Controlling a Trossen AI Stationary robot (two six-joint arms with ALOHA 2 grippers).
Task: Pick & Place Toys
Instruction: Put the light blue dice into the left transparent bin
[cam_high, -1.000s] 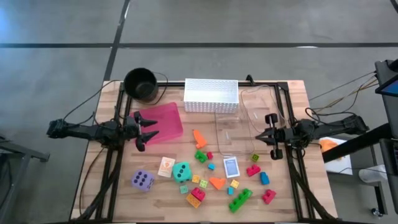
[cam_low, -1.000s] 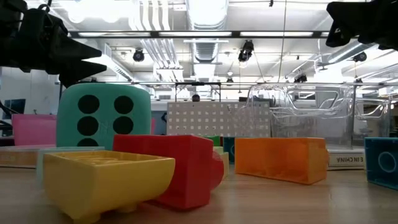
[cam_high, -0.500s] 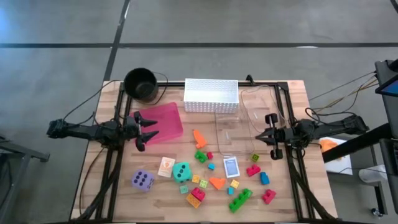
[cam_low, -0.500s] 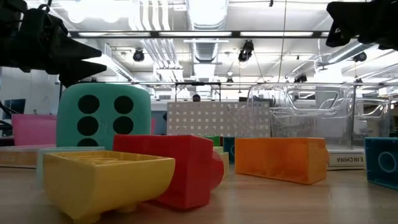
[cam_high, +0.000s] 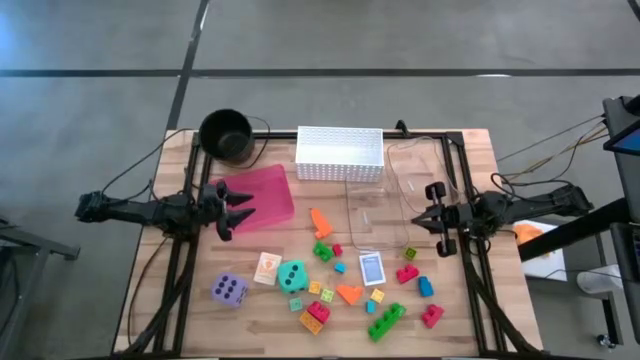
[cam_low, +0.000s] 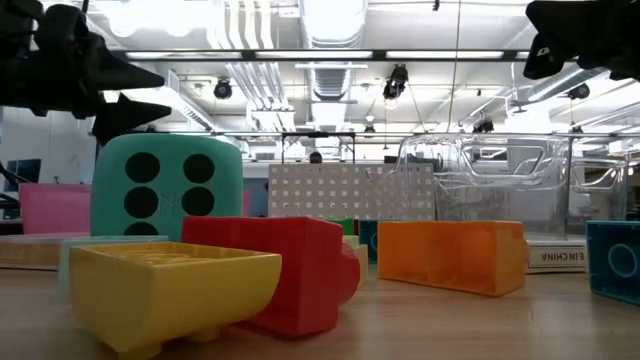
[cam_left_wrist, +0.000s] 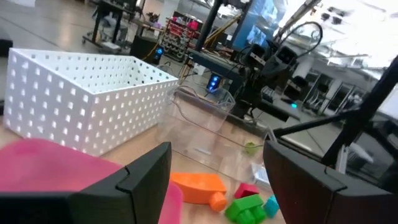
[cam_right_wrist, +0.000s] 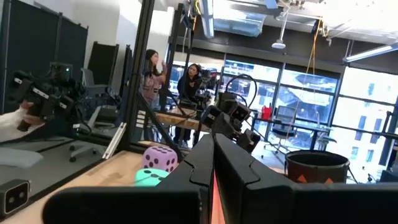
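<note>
left claw (cam_high: 238, 206) open | right claw (cam_high: 432, 220) closed, empty | dice: teal die (cam_high: 292, 275), purple die (cam_high: 229, 290)

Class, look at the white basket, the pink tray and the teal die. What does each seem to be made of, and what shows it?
White basket: likely rigid matte plastic, given its even moulded holes.
Pink tray: probably smooth plastic; flat, uniform colour.
Teal die: possibly foam or soft plastic; rounded edges, dull surface.

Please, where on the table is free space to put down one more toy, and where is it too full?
Free wood lies at the front left, between the table edge and the purple die, and along the front right corner beyond the red block. It is crowded from the teal die across to the blue card.
</note>
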